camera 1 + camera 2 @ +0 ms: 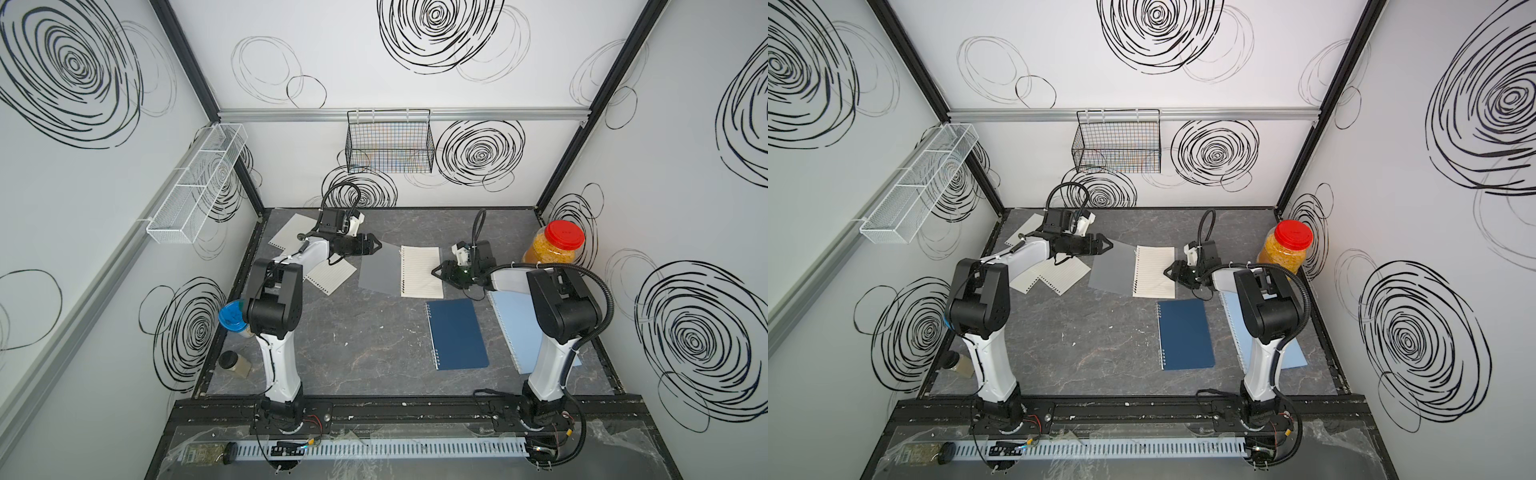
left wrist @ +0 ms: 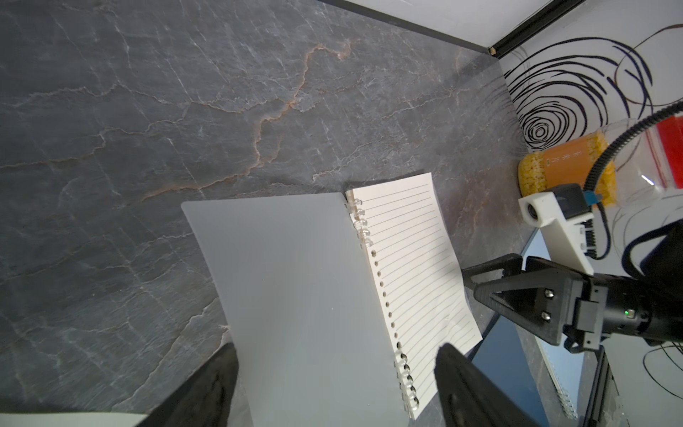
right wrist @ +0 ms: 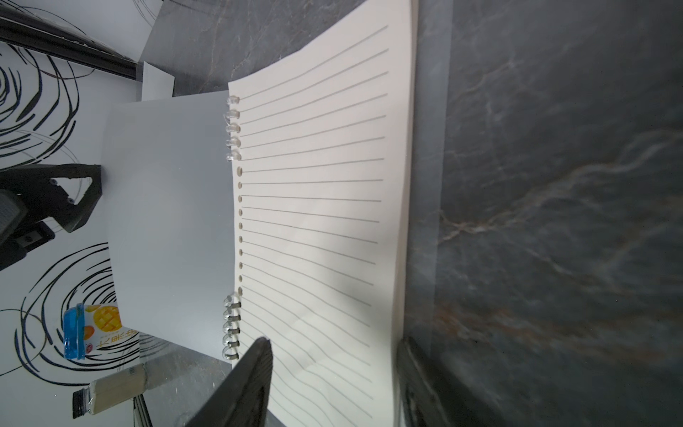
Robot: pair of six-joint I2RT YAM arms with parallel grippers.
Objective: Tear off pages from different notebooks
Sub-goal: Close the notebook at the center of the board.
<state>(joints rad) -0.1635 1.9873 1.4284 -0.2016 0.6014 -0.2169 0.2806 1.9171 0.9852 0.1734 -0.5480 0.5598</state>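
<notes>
My left pincer (image 1: 377, 245) hovers wide at the open notebook's (image 1: 380, 276) ten o'clock; my right pincer (image 1: 435, 272), half-open at three, stays still.

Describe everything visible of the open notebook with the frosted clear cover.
The frosted-cover notebook lies open on the marbled tabletop. Its translucent grey cover is flipped aside; cream lined pages face up, slightly wavy. Clear plastic rings bind only the ends of the punched edge. The open right gripper is beside its outer edge.
</notes>
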